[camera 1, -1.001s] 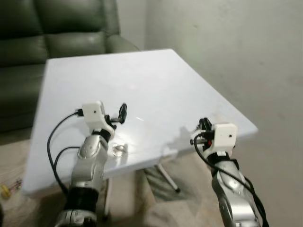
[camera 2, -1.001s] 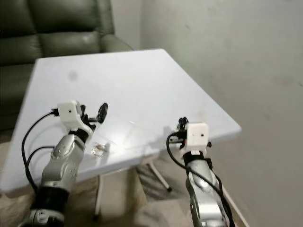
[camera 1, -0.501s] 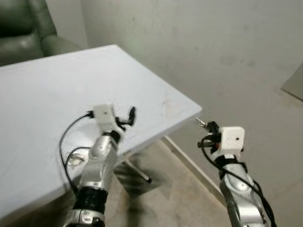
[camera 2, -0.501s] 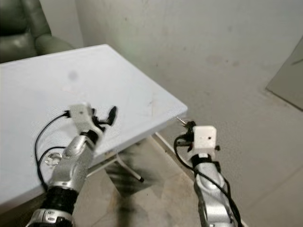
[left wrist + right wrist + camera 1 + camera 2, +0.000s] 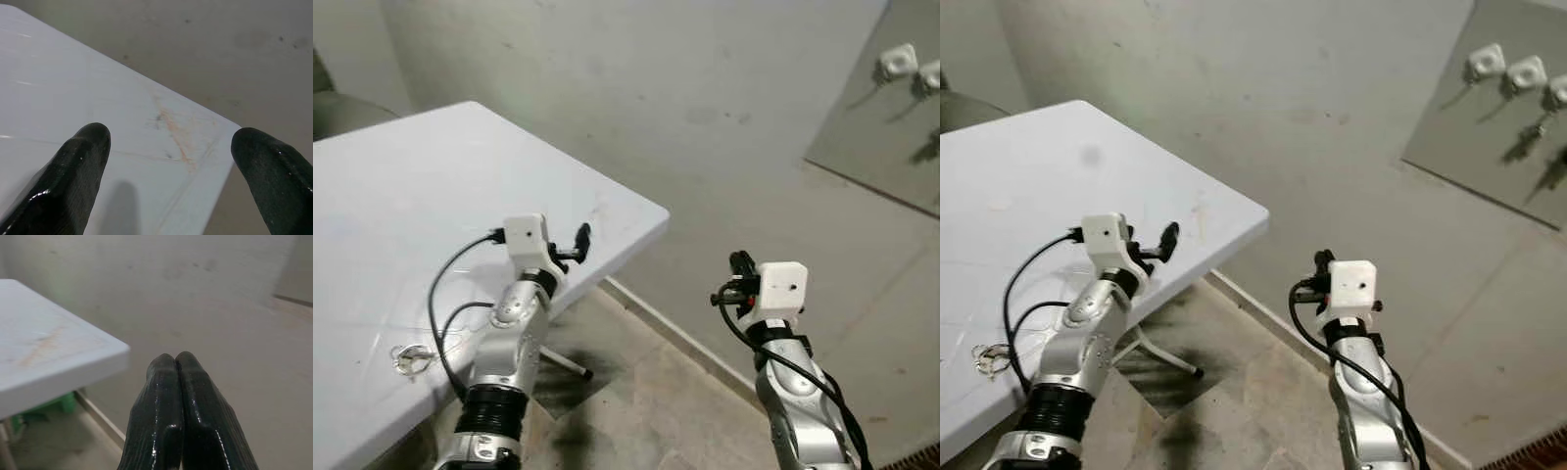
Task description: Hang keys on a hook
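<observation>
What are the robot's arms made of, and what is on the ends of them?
Both arms are shiny silver metal with ribbed black collars at the joints. Each wrist carries a small white box, and loose black cables loop from it down the arm. The left pincer and the right pincer each have two long, glossy black fingers with rounded tips, finely ridged on the surface.

Lighting: dim, even indoor light with a greenish-grey cast on the wall [image 5: 724,108]. White table [image 5: 401,196]: brightest surface, mild sheen, no hard glare. Shadows: soft dark patch on the floor [image 5: 568,377] beneath the table edge. Head views: fairly sharp, slight softness toward the corners. Wrist views: black fingers [image 5: 73,176] close and sharp with small glossy highlights; backgrounds soft.
</observation>
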You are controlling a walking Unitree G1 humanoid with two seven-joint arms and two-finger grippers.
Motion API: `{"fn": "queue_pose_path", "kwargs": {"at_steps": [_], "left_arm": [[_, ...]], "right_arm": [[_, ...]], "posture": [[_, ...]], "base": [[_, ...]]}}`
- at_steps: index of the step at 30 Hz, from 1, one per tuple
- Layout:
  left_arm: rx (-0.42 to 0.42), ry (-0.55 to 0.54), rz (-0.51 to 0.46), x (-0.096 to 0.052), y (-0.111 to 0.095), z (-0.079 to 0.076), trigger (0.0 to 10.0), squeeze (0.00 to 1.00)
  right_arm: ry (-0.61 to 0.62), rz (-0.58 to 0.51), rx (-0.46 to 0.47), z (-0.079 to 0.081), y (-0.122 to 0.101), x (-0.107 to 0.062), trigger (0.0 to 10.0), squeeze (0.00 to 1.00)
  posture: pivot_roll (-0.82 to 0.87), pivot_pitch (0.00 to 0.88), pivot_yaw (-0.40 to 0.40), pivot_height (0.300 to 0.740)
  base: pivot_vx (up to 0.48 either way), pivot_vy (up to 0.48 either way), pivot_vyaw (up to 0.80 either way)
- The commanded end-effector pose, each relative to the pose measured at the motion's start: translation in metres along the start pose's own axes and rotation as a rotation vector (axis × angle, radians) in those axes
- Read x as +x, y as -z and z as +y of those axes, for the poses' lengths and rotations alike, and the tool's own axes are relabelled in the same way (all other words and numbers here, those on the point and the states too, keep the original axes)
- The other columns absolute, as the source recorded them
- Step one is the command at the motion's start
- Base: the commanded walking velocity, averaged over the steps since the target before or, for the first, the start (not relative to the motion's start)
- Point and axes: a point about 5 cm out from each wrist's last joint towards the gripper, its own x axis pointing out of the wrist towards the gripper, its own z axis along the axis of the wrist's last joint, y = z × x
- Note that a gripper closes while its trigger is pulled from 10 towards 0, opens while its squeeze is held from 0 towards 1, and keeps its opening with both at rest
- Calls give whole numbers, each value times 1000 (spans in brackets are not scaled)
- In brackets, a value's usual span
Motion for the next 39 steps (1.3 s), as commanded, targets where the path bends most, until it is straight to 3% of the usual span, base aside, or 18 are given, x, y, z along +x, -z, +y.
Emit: {"fn": "queue_pose_path", "kwargs": {"at_steps": [1, 5, 39], "left_arm": [[16, 30, -18, 0, -2, -10, 10000, 0], [45, 34, -38, 0, -4, -12, 10000, 0], [-35, 64, 16, -2, 2, -16, 10000, 0]], "right_arm": [[17, -22, -9, -5, -6, 2, 10000, 0], [19, -22, -10, -5, -6, 2, 10000, 0], [35, -13, -15, -9, -7, 0, 10000, 0]], "posture": [[55, 0, -44, 740], [56, 0, -46, 740], [47, 0, -52, 740]], "base": [[0, 0, -700], [0, 0, -702], [0, 0, -695]]}}
